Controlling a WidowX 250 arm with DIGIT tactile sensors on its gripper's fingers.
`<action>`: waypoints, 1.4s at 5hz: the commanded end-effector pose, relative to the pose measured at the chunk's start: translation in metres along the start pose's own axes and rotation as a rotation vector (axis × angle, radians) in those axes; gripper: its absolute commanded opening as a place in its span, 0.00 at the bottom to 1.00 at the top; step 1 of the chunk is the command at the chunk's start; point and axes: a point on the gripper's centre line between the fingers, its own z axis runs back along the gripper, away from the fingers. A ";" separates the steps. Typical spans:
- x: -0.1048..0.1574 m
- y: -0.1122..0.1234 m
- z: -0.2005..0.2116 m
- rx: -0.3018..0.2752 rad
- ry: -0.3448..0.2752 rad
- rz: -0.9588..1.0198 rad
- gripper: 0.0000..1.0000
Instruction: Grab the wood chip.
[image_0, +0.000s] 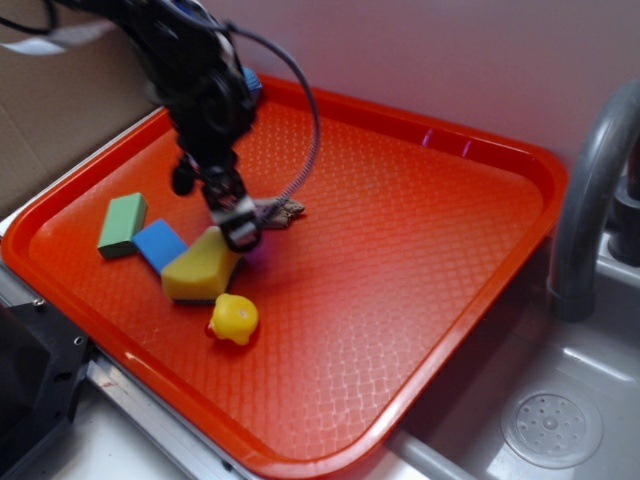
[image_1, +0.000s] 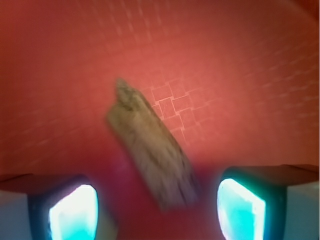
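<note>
Tool open astride wood chip

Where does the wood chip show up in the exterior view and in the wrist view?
Exterior: the wood chip lies left of the picture's centre, on the tray, partly hidden behind the tool.
Wrist: the wood chip lies diagonally at the centre, its lower end between the tool's fingers.
Shared landmark: the orange tray, whose gridded surface lies under the chip.

Exterior: high, angled down over the whole orange tray, mid-distance.
Wrist: right above the tray floor, looking down between the gripper fingertips, blurry-close.
Shared: the wood chip and tray around it.
</note>
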 end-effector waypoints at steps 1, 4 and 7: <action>0.020 -0.011 -0.020 0.015 0.009 -0.019 0.00; 0.002 0.001 0.018 -0.007 -0.048 0.005 0.00; 0.007 0.021 0.154 0.004 -0.167 0.301 0.00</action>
